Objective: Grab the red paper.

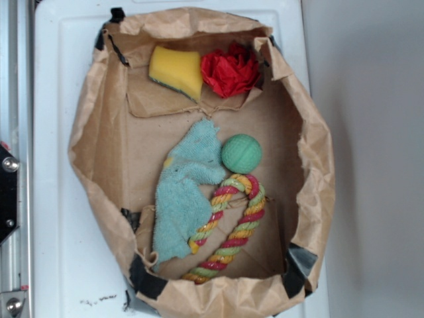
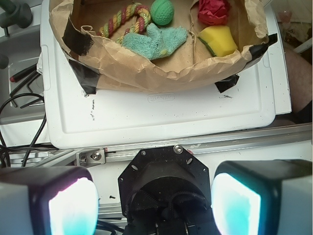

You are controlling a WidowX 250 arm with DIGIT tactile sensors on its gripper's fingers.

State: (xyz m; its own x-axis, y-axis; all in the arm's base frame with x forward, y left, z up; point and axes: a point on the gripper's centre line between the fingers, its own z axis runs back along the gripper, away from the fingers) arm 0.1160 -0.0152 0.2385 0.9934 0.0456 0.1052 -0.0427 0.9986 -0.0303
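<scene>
The red paper (image 1: 230,71) is a crumpled bright red wad lying in the far right corner of the brown paper bag tray (image 1: 86,132), right beside the yellow sponge wedge (image 1: 176,69). In the wrist view the red paper (image 2: 213,11) shows at the top edge, far beyond the gripper (image 2: 154,205). The gripper's two fingers, with glowing cyan pads (image 2: 71,208), stand wide apart with nothing between them, hanging above the robot's black base (image 2: 166,176). No part of the gripper appears in the exterior view.
Also in the bag are a green ball (image 1: 241,154), a teal cloth (image 1: 185,192) and a red, yellow and green rope ring (image 1: 255,212). The bag's crumpled wall (image 2: 146,73) rises between the gripper and the contents. A white board (image 2: 161,112) lies under the bag, behind a metal rail (image 2: 244,139).
</scene>
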